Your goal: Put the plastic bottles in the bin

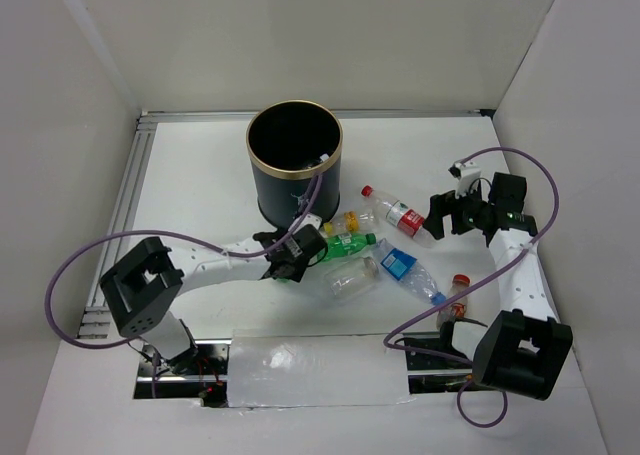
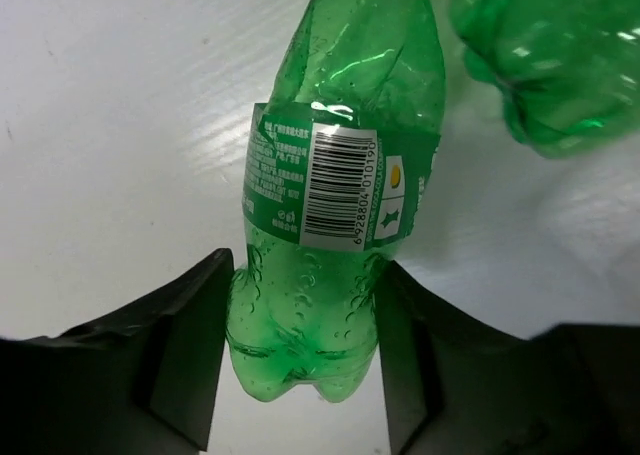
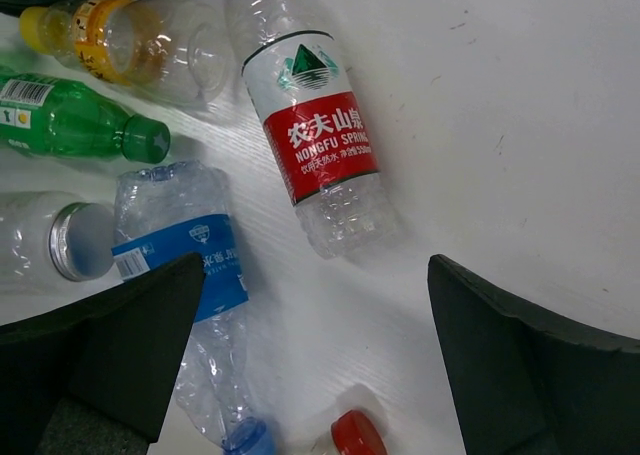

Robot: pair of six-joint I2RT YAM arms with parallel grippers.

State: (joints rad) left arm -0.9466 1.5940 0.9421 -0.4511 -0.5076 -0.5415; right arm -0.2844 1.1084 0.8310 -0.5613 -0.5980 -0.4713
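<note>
Clamping the green bottle (image 2: 335,175), the left gripper (image 2: 305,305) would need a high lift over the bin (image 1: 275,190) at 12 o'clock; the right gripper (image 3: 315,275) gaped wide.

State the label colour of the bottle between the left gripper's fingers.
Green label with white barcode; left wrist view.

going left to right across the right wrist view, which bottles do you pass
silver-capped clear bottle → blue-label bottle → red-label bottle; green bottle and yellow-capped bottle overlap these, so left out
</note>
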